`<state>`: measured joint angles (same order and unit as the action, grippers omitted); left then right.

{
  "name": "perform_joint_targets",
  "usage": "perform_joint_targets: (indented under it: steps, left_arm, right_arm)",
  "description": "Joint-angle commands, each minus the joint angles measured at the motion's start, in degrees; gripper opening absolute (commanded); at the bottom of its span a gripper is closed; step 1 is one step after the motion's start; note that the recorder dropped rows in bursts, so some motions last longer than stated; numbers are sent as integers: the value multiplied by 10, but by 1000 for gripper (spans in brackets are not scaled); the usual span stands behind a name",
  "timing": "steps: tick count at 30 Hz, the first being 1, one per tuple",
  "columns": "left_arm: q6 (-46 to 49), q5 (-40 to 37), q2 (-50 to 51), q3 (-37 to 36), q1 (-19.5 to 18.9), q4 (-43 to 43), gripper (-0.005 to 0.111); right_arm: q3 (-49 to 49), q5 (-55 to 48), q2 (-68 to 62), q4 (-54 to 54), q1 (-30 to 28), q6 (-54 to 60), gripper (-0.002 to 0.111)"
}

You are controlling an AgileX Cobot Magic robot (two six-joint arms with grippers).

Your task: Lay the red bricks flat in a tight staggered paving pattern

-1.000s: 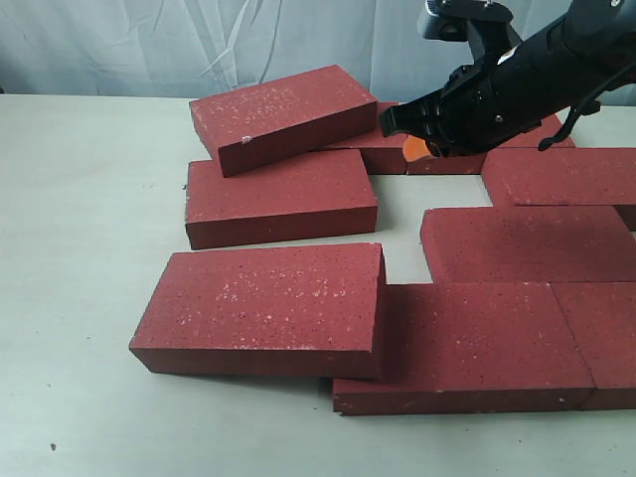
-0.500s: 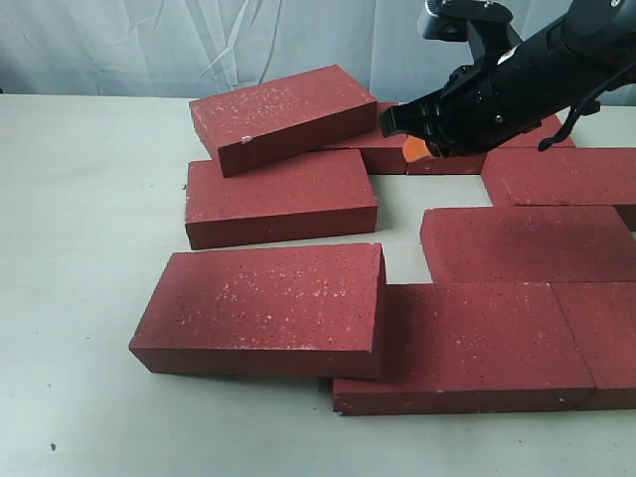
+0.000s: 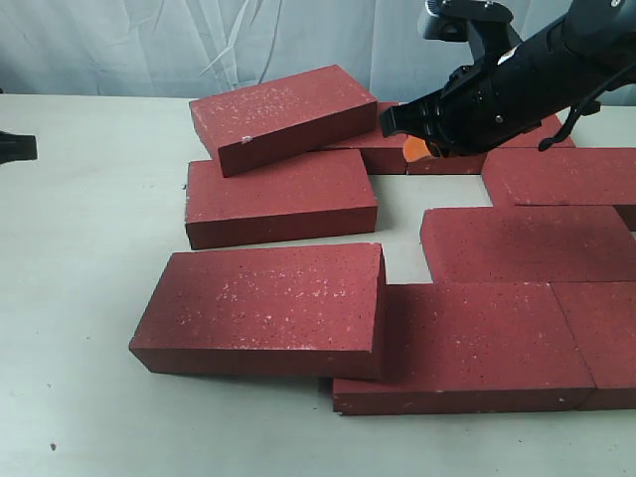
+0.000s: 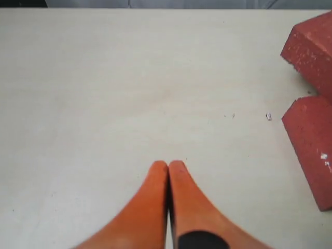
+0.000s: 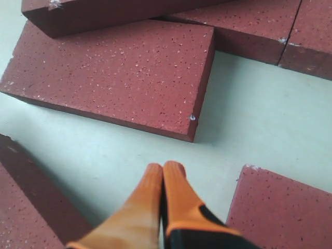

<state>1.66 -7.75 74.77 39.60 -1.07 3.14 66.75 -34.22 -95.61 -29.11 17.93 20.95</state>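
Note:
Several red bricks lie on the pale table. One tilted brick [image 3: 283, 114] rests on top of a flat brick [image 3: 281, 197]. The front left brick [image 3: 263, 308] leans with one end on the front middle brick [image 3: 477, 343]. Further bricks [image 3: 527, 243] lie flat at the right. My right gripper [image 3: 412, 149] hangs shut and empty over the gap behind them; in its wrist view the gripper [image 5: 164, 167] is above bare table beside a brick [image 5: 119, 72]. My left gripper [image 4: 168, 165] is shut, empty, over bare table, with brick corners [image 4: 311, 140] off to one side.
A black part of the left arm [image 3: 15, 146] shows at the left edge of the exterior view. Bare table [image 3: 89, 229] stretches left of the bricks. A wrinkled pale backdrop [image 3: 149, 45] runs behind the table.
A black part of the left arm has come into the exterior view at the left edge. The right arm and the bricks have not moved.

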Motion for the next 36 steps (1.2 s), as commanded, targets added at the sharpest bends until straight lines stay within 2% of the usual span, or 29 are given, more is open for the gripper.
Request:
perform_joint_targets:
  steps: [1, 11, 19, 21, 24, 27, 30, 36]
  left_arm:
    - [-4, -51, 48, 34, -1, 10, 0]
    - [5, -133, 144, 95, -1, 10, 0]
    - [5, -166, 220, 138, 1, 11, 0]
    - [5, -166, 242, 147, 13, 12, 0]
    - [6, -130, 276, 149, 63, 11, 0]
    - [9, -157, 316, 185, 86, 10, 0]
    - [17, -193, 352, 221, 86, 7, 0]
    - [20, -204, 396, 259, 86, 18, 0]
  right_arm:
    - [3, 4, 0, -1, 2, 4, -1]
    - [3, 6, 0, -1, 2, 4, -1]
    - [3, -1, 0, -1, 2, 4, -1]
    - [3, -10, 0, -1, 2, 4, -1]
    - [3, -13, 0, -1, 2, 4, -1]
    - [3, -16, 0, -1, 2, 4, -1]
    - [3, -18, 0, -1, 2, 4, -1]
    - [3, -18, 0, -1, 2, 4, -1]
